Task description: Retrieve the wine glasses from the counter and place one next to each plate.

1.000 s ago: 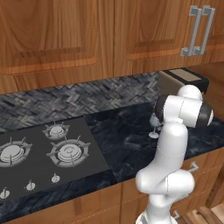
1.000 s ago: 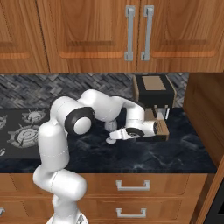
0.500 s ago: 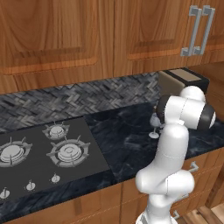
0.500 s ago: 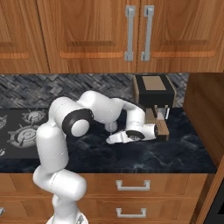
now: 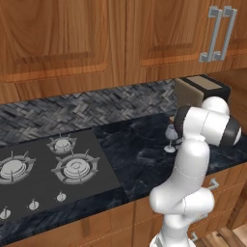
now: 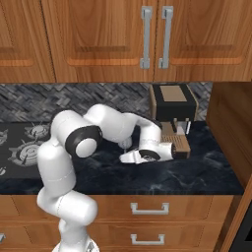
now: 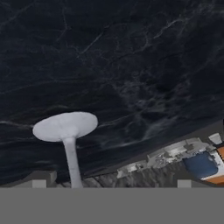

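From the left base view, a wine glass [image 5: 171,137] stands upright on the black tabletop [image 5: 140,154], at about three o'clock from the gas hob [image 5: 53,169] and just in front of the coffee machine [image 5: 200,94]; the arm's elbow partly covers it, and no plate shows on this stretch of tabletop. From the right base view, the arm folds low over the tabletop [image 6: 197,170], with the hand [image 6: 129,157] at about seven o'clock from the coffee machine [image 6: 172,106] and a glass stem [image 6: 127,143] just behind it, at its twelve o'clock. In the hand view, the round foot [image 7: 65,126] and thin stem of the glass lie at about seven o'clock, ahead of the two fingertips [image 7: 40,182] that peek up at the lower edge; the fingers are spread wide and touch nothing, and the stem is not yet between them. Judging by this, the task is at its start: the first glass is lined up for a grip but not yet taken, no glass stands beside a plate, and both carries and placements remain.
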Motion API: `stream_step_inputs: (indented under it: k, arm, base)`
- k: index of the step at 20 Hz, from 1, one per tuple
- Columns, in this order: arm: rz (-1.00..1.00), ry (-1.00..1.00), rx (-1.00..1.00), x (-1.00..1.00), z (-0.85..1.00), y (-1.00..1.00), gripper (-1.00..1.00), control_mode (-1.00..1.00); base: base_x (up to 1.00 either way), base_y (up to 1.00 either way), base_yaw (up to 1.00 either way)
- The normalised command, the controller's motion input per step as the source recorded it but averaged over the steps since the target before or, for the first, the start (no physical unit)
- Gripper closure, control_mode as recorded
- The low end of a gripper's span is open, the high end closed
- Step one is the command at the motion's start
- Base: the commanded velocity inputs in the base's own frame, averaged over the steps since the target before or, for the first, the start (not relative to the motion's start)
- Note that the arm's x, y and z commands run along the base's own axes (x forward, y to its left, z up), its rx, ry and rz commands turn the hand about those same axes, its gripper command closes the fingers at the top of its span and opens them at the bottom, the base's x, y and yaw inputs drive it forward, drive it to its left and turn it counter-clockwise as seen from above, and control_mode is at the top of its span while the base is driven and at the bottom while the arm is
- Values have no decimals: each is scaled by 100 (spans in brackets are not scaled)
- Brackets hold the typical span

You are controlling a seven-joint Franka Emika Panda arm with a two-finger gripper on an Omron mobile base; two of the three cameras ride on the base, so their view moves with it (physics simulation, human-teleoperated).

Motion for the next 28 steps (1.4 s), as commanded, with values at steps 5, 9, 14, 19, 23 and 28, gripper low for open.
stream_step_inputs:
  k: [5, 9, 14, 19, 23, 28]
  arm:
    - [-6, 0, 0, 0, -2, 17, -100, -100]
    - [-8, 0, 0, 16, -13, 8, -100, -100]
    - [-14, 3, 0, 31, -21, 0, -100, -100]
    - [-12, 0, 0, 24, -1, 5, -100, -100]
    - [-10, 0, 0, 19, 0, 1, -100, -100]
    - [-9, 0, 0, 8, -3, 0, -100, -100]
  base:
    - [0, 0, 0]
    - [0, 0, 0]
    - [0, 0, 0]
    - [0, 0, 0]
    - [0, 0, 0]
    - [0, 0, 0]
